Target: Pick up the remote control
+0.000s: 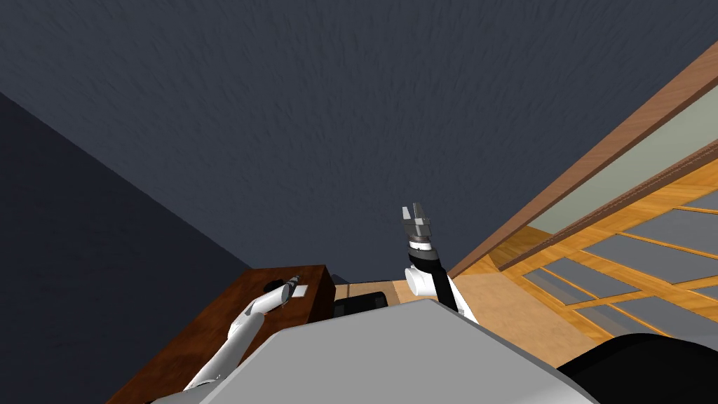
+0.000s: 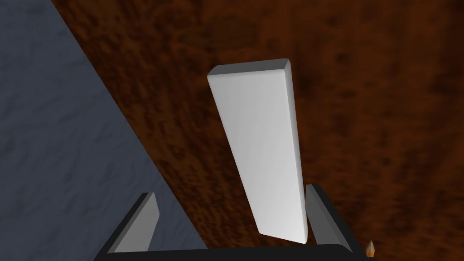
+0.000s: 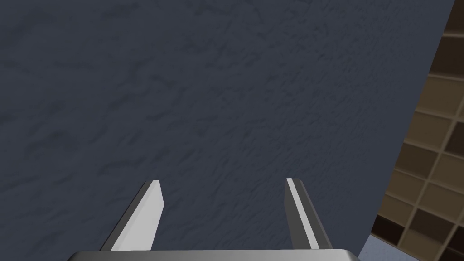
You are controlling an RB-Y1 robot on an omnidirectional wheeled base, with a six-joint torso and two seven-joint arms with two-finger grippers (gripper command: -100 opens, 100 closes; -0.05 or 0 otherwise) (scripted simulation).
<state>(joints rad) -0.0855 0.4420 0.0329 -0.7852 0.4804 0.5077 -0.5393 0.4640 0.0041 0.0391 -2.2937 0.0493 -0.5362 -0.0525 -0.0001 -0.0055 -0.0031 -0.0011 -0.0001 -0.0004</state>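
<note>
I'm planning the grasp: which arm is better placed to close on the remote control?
Left. The left gripper, open, straddles the white remote control on the brown table; the right gripper is raised before the wall, away from it.

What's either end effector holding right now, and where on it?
Nothing held: the left end effector is open, straddling the near end of the white remote on the brown table; the right end effector is open, empty.

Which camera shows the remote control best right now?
The left wrist view: the white remote control lies full length on the brown table, between the fingers of the open left gripper, nearer one. The head view shows it as a small white patch at that gripper's tip. The right gripper, open, is raised away from the table.
</note>
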